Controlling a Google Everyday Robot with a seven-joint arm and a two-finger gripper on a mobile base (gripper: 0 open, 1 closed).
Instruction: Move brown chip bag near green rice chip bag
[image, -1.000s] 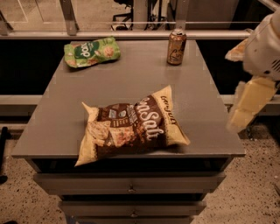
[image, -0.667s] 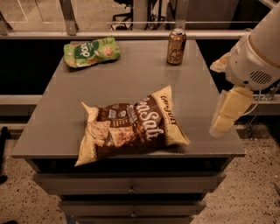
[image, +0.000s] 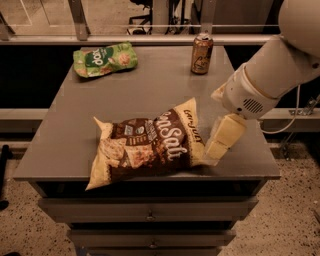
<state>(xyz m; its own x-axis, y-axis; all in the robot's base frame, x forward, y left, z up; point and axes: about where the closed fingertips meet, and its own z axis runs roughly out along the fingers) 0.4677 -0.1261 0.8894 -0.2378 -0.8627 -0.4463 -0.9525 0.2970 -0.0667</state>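
Altogether, three loose things are counted on the counter (image: 150, 90): two chip bags and one can. At the far left corner, one green rice chip bag (image: 105, 59) is laid flat with its dark green logo turned up and its left end close to the left edge. Nearer the front edge, about midway along it, one brown chip bag (image: 147, 147) is laid flat with its white lettering upward. It is set slantwise: one cream-yellow end reaches over the front edge toward the left, and the other cream-yellow end is turned toward the right edge. The two bags are set well apart, with bare grey counter between them. Toward the far right corner, one drink can (image: 201, 53) is stood upright, near the far edge and apart from both bags. At the right, one white arm (image: 270, 80) is seen over the right edge, and one cream-yellow hand (image: 214, 152) is pointed down and to the left from it. The hand is placed just beside the right end of the brown chip bag, near the front edge. Whether it touches the bag cannot be told, but it is fully open, and nothing is held. Below the front edge, three drawer fronts (image: 150, 210) are seen, one above the other, the lowest only in part.
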